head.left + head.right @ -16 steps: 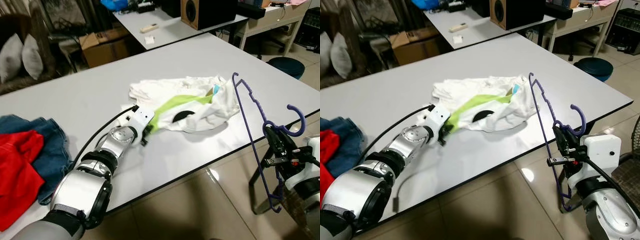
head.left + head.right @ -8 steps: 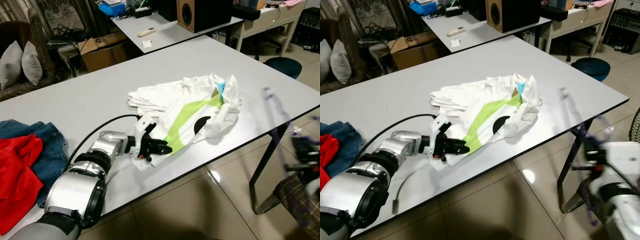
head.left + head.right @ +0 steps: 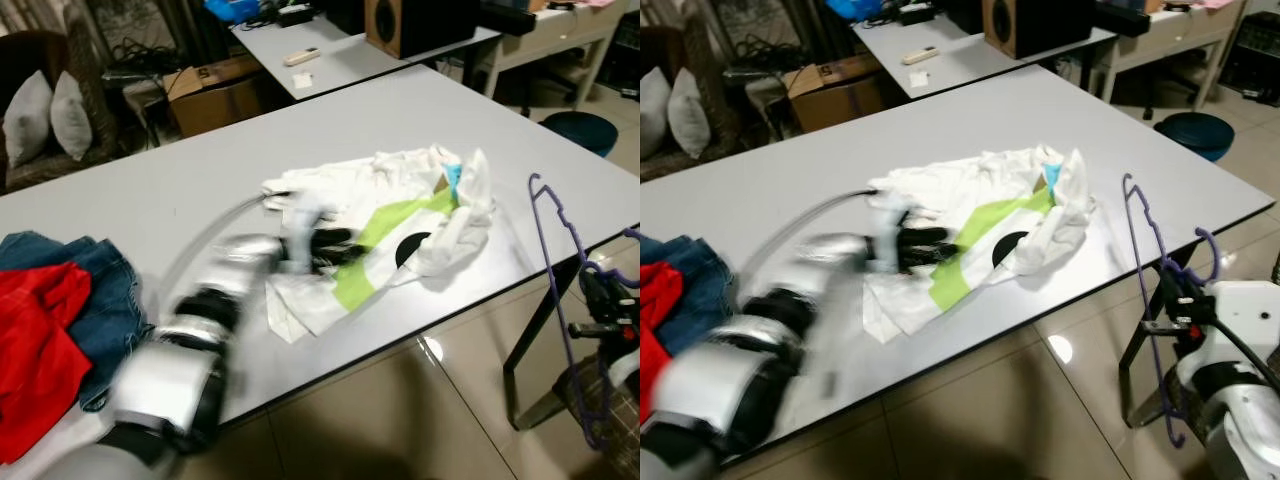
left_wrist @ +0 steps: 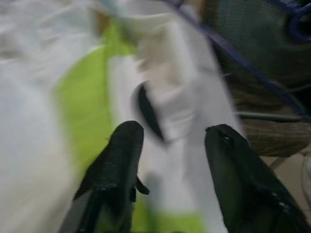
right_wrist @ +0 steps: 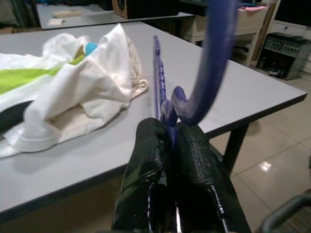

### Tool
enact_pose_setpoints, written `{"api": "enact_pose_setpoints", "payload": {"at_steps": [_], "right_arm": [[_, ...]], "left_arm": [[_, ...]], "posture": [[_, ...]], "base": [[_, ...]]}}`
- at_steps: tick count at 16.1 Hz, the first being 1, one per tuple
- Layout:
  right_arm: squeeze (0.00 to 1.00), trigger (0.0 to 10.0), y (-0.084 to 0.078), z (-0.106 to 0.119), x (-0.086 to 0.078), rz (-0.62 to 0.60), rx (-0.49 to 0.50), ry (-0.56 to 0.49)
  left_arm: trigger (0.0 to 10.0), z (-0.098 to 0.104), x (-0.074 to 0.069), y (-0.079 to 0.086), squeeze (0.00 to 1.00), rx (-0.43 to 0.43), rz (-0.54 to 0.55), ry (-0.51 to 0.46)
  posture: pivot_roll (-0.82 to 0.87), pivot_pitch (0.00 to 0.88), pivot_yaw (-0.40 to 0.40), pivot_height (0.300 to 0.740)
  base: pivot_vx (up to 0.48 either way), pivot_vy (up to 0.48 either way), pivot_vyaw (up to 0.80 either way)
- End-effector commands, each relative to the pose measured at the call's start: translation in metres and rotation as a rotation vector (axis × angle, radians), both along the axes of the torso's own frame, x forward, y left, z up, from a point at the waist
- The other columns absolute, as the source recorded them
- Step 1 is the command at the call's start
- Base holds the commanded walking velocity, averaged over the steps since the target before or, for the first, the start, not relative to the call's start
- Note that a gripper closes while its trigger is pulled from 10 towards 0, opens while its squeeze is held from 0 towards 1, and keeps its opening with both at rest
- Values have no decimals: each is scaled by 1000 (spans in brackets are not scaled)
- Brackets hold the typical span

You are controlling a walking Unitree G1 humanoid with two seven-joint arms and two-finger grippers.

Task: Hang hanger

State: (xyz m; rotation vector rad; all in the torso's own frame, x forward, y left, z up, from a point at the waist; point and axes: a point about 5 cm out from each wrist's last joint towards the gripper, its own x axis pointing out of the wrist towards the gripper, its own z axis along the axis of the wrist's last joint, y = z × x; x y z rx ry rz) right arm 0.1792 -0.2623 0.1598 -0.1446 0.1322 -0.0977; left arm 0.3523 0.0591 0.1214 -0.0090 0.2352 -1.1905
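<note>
Purple hanger (image 3: 1147, 270) hangs off the table's (image 3: 790, 190) right edge, neck pinched tight by right gripper (image 5: 167, 145). Looks thin, light, stiff plastic, likely to swing; holding at the neck suits it. Left gripper (image 4: 170, 145), blurred, fingers spread over white-and-green shirt (image 3: 400, 215) mid-table.

Purple hanger (image 3: 1147, 262) stands upright beside the table edge.
</note>
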Motion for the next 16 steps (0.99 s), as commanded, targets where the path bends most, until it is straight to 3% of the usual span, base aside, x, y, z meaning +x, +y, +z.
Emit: {"api": "enact_pose_setpoints", "payload": {"at_steps": [1, 4, 5, 6, 10, 11, 12, 16], "right_arm": [[0, 10000, 4, 0, -2, 7, 12, 6], [0, 10000, 6, 0, -5, 9, 11, 9], [0, 10000, 7, 0, -7, 7, 10, 12], [0, 10000, 8, 0, -8, 7, 11, 12], [0, 10000, 7, 1, -12, -1, 7, 14], [0, 10000, 6, 2, -12, -3, 7, 14], [0, 10000, 6, 2, -11, -3, 7, 13], [0, 10000, 10, 3, -7, 23, 14, 7]], "left_arm": [[10000, -6, -2, -7, 1000, 41, 17, -4], [10000, -20, -5, -18, 1000, 117, 116, -5], [10000, -27, -8, -20, 914, 186, 130, -28], [10000, -36, -11, -21, 0, 247, 145, -49], [10000, -44, -10, -16, 0, 350, 231, -97], [4314, -44, -8, -13, 0, 367, 257, -113], [0, -43, -6, -10, 0, 379, 290, -130], [0, -41, -3, -3, 0, 328, 350, -97]], "posture": [[-255, 0, 175, 740], [-281, 0, 185, 740], [-289, 0, 188, 740], [-299, 0, 192, 740], [-309, 0, 195, 740], [-305, 0, 190, 740], [-303, 0, 187, 740], [-294, 0, 175, 740]], "base": [[0, 0, 0], [0, 0, 0], [0, 0, 0], [0, 0, 0], [0, 0, 0], [0, 0, 0], [0, 0, 0], [0, 0, 0]]}}
